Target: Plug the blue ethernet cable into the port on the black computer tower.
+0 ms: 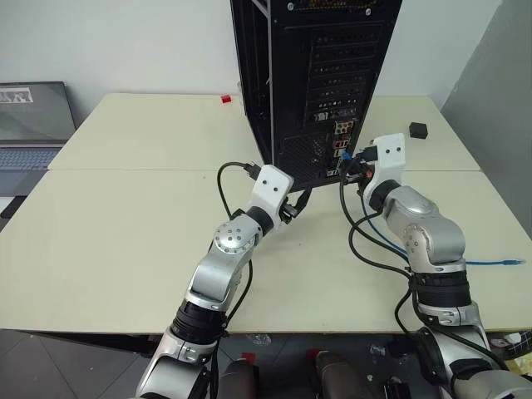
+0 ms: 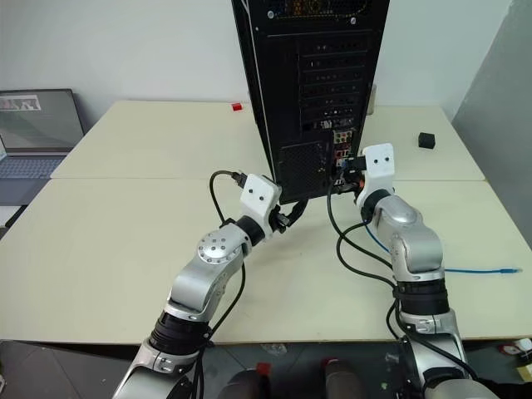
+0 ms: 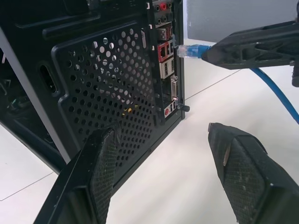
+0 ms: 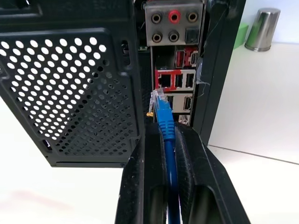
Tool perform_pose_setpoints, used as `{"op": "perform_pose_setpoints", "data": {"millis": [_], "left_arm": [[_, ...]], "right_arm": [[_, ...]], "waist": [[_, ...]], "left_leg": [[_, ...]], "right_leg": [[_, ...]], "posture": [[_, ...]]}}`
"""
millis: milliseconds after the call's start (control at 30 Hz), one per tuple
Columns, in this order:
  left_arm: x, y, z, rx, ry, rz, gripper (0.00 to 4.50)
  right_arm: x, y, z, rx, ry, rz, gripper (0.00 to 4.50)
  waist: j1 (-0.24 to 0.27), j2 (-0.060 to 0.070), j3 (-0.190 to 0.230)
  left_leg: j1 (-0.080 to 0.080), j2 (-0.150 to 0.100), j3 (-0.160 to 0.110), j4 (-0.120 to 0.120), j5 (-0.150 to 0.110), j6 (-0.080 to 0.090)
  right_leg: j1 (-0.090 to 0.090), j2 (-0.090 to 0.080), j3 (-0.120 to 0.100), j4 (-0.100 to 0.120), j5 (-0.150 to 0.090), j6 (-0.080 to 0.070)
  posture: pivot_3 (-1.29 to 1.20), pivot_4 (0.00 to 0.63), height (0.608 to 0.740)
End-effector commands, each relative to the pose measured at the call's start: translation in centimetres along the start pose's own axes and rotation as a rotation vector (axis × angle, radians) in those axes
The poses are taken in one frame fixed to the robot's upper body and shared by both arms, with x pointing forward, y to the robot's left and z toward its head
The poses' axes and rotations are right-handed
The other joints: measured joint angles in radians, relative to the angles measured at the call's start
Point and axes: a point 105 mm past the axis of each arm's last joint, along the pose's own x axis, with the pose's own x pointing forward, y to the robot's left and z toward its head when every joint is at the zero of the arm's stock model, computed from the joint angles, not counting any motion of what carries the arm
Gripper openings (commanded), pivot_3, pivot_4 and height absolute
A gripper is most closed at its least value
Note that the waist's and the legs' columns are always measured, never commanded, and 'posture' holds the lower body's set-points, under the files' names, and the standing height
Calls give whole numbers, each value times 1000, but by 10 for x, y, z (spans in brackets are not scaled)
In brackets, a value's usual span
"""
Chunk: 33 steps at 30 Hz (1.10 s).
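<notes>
- Insertion was the step in hand: the right gripper was clamped on the blue ethernet cable just behind its clear plug, and the plug tip sat just in front of the rear panel of the black computer tower, not yet seated as far as could be seen.
- Relative to the tower, the plug pointed at the red-framed socket block on the rear I/O strip, apparently a little below the network jack; a slight rise before pushing would likely be needed.
- Doing it well would probably mean holding the plug square to the tower's panel, latch tab on the correct side, and pressing straight in, since a skewed approach could jam against the socket rim or bend the cord.
- The left gripper was partly open and empty, just in front of the tower's perforated mesh grille, near its lower corner; it could brace the case if the push shifted it.
- The remaining cable trailed away from the tower across the beige table, its far plug lying well apart near the table's edge.
- No containers with contents were discernible; a small black block and a red piece sat on the table beside the tower.
</notes>
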Motion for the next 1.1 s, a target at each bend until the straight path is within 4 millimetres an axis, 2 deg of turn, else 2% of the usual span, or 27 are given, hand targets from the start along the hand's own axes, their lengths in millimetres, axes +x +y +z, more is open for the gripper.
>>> {"op": "perform_pose_setpoints", "data": {"millis": [33,633,1100], "left_arm": [[0,-1,19,28,-68,4,3197],[0,1,19,21,-72,24,3197],[-2,3,18,27,-64,27,3197]], "right_arm": [[2,-2,20,-5,-71,-13,0],[17,-5,24,34,-80,-31,0],[21,-6,23,69,-73,-39,0]], "waist": [[0,0,0],[0,0,0],[0,0,0]], "left_leg": [[0,0,0,0,0,0],[0,0,0,0,0,0],[0,0,1,-1,0,0]], "right_leg": [[0,0,0,0,0,0],[0,0,0,0,0,0],[0,0,1,0,0,0]], "posture": [[0,150,740],[0,150,740],[0,150,740]]}}
